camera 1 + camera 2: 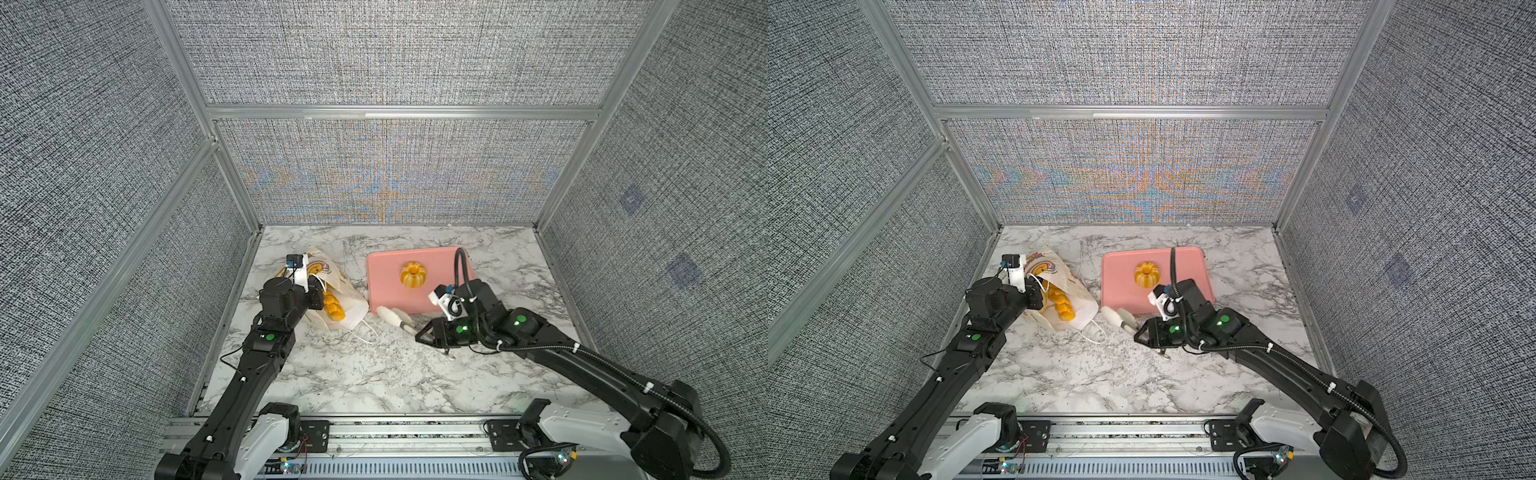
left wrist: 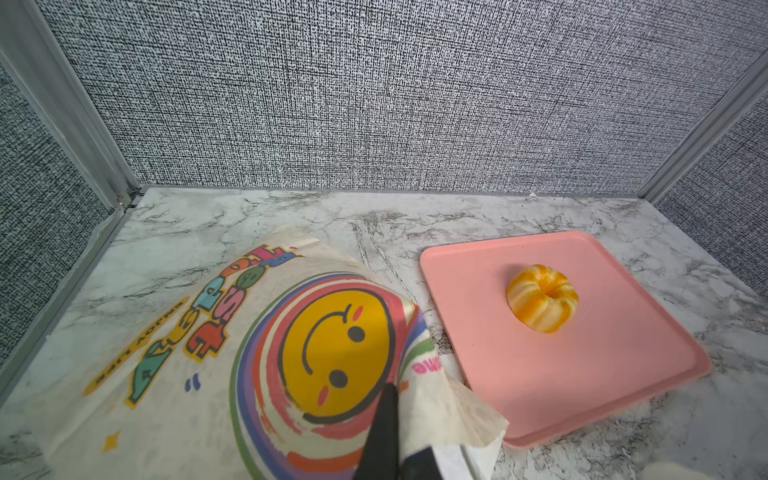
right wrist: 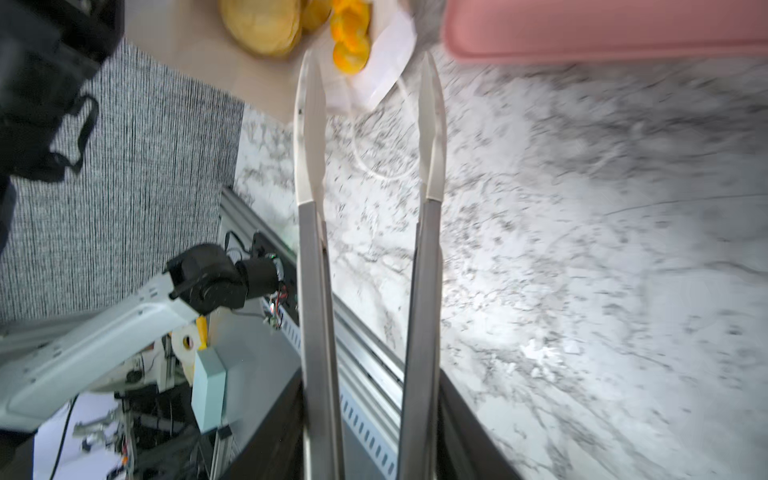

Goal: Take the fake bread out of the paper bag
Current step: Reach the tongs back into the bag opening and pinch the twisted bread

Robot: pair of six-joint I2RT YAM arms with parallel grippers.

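Tongs (image 3: 309, 270) fill the middle of the right wrist view, their two steel arms standing apart. Their white tips aim at the upper edge of the frame, where fake bread (image 3: 351, 41) shows in the mouth of the paper bag (image 3: 390, 45). Just right of centre in both top views, the right claw (image 1: 428, 332) grips the tongs by their handle end; the tips are near the bag mouth but apart from it. The left claw (image 2: 394, 411) is pinched closed on the bag's edge, beside the smiley print. The bag lies on its side left of centre. One ring-shaped bun (image 1: 412, 275) sits on the pink tray (image 1: 382, 266) to the bag's right. A marble-patterned counter (image 1: 374, 374) carries everything, enclosed by grey woven wall panels (image 1: 374, 62) in aluminium frames.
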